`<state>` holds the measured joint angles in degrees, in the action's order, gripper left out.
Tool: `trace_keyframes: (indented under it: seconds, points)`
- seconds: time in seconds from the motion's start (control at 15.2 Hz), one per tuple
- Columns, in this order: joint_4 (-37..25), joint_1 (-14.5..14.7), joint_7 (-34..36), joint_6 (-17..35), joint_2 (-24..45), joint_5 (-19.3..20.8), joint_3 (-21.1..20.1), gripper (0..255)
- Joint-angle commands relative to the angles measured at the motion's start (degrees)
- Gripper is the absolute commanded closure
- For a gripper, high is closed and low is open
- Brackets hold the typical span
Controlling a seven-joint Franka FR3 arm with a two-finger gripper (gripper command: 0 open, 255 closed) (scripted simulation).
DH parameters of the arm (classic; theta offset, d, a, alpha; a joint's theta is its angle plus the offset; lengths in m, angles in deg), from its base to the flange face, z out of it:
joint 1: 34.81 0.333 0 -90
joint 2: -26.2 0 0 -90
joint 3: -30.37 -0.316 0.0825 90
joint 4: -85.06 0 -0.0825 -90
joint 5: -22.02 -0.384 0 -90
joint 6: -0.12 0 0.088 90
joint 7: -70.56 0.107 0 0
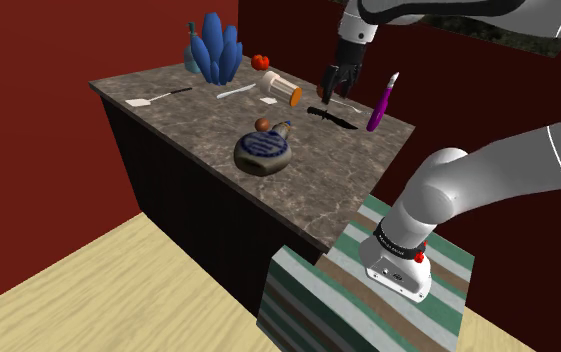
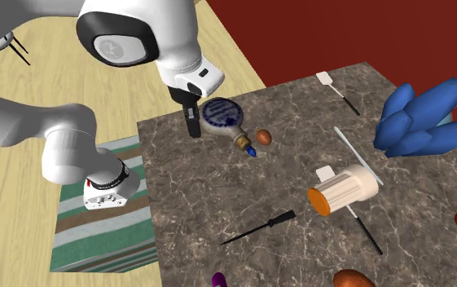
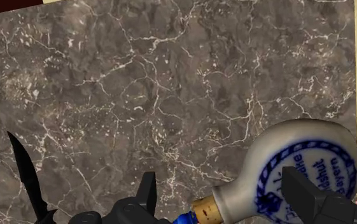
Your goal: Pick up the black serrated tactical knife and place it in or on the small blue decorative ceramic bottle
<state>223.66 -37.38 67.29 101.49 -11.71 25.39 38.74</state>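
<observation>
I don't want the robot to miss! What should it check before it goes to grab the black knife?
1. Gripper open: ok, its fingers stand apart.
2. Gripper empty: ok, it holds nothing.
3. Gripper over the knife: not ok. In the wrist view the bottle lies under it and the knife is off to one side.
4. Knife free to grab: ok, it lies flat on the counter and touches nothing.
5. Bottle ready for the knife: cannot tell. It lies on its side and its mouth looks plugged.
</observation>
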Motion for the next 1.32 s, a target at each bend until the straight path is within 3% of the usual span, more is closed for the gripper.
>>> trace_keyframes:
  seconds: [0.0,0.66,1.25]
  points:
    - [-0.5,-0.6,-2.2,2.6,3.1,0.9,2.1,0]
    - [-7.1,-2.3,-13.6,13.3,20.9,1.2,11.7,0]
    - [-19.0,-4.3,-26.0,19.0,40.5,-6.1,17.9,0]
